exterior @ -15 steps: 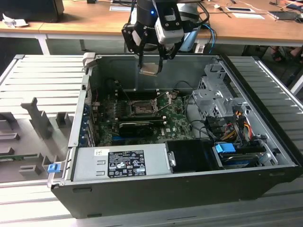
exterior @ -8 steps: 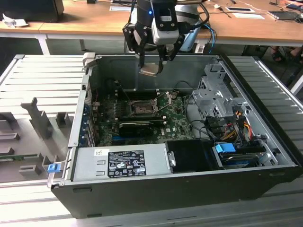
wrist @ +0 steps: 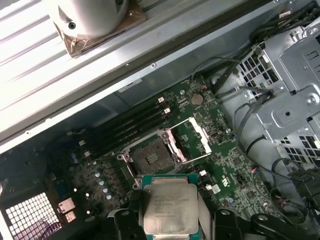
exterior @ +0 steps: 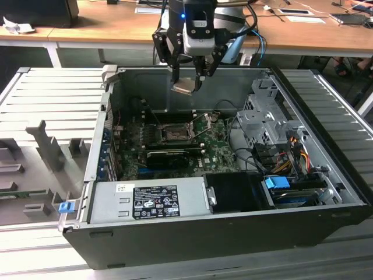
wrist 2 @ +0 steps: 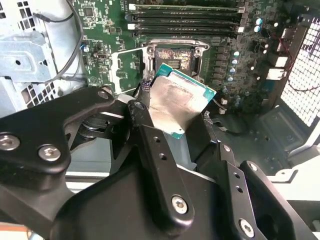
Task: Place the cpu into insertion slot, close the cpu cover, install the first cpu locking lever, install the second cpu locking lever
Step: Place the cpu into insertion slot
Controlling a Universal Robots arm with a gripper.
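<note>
- Cpu (exterior: 182, 87), exterior view: clamped in the gripper (exterior: 187, 81), tilted, hanging over the open computer case (exterior: 192, 233) and well above the motherboard (exterior: 218, 146). Insertion slot (exterior: 173, 133) lying uncovered below, cpu cover (exterior: 204, 123) swung up on the side toward the exterior view's right.
- Second wrist view: cpu (wrist 2: 180, 102) pinched by two opposite edges between the black fingers (wrist 2: 142, 107) of the gripper (wrist 2: 177, 112), dull metal face showing, green rim around it. Insertion slot (wrist 2: 172, 57) beyond the chip, apart from it, dark centre exposed. Cpu cover (wrist 2: 113, 70) folded open just beside the slot, memory sticks (wrist 2: 185, 17) on the slot's far side.
- First wrist view: cpu (wrist: 167, 207) gripped in the gripper (wrist: 170, 215), near the insertion slot (wrist: 150, 156) but not over it. Cpu cover (wrist: 201, 136) open beside the slot, drive cage (wrist: 285, 100) further off.
</note>
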